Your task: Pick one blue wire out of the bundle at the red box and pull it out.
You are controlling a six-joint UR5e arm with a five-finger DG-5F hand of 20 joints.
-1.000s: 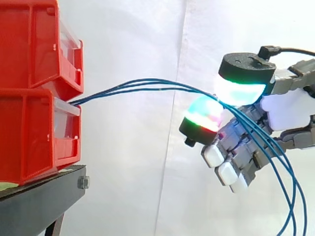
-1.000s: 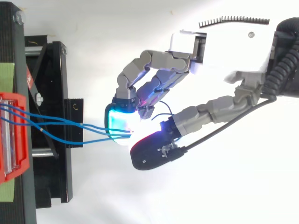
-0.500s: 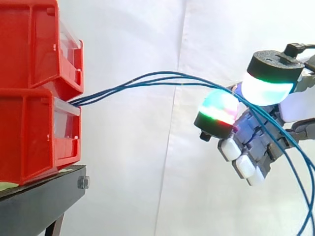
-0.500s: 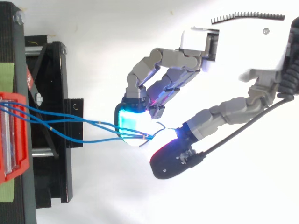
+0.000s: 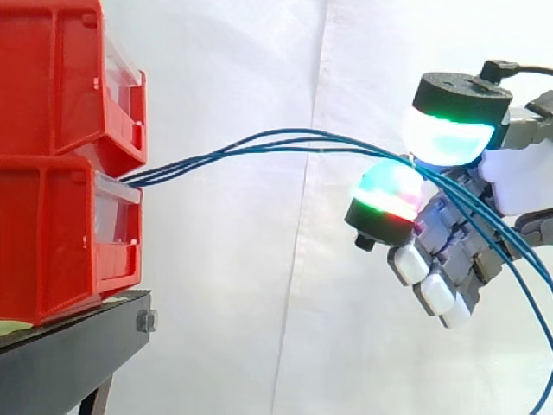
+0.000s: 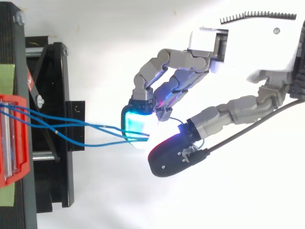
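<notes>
Three blue wires [image 5: 259, 143] run from the gap between the stacked red bins [image 5: 60, 173] out to the right in a shallow arch. They pass between a glowing finger pad [image 5: 389, 197] and the glowing thumb pad [image 5: 449, 134] of my hand [image 5: 458, 259], then hang down in front of it. From above, the wires [image 6: 86, 130] converge at the cyan fingertip [image 6: 137, 125], with the thumb [image 6: 171, 152] closing on them from the near side. My hand [image 6: 252, 52] is well to the right of the red bin [image 6: 12, 138], its other fingers curled.
The bins rest on a black stand [image 5: 69, 354] at the left, whose frame [image 6: 52, 124] juts toward the hand. A white curtain [image 5: 259, 303] backs the scene. Open space lies between the stand and my hand.
The hand has drawn to the right, away from the bins, lifting the wires' arch a little. The thumb swung away half a second ago and has come back toward the fingertip.
</notes>
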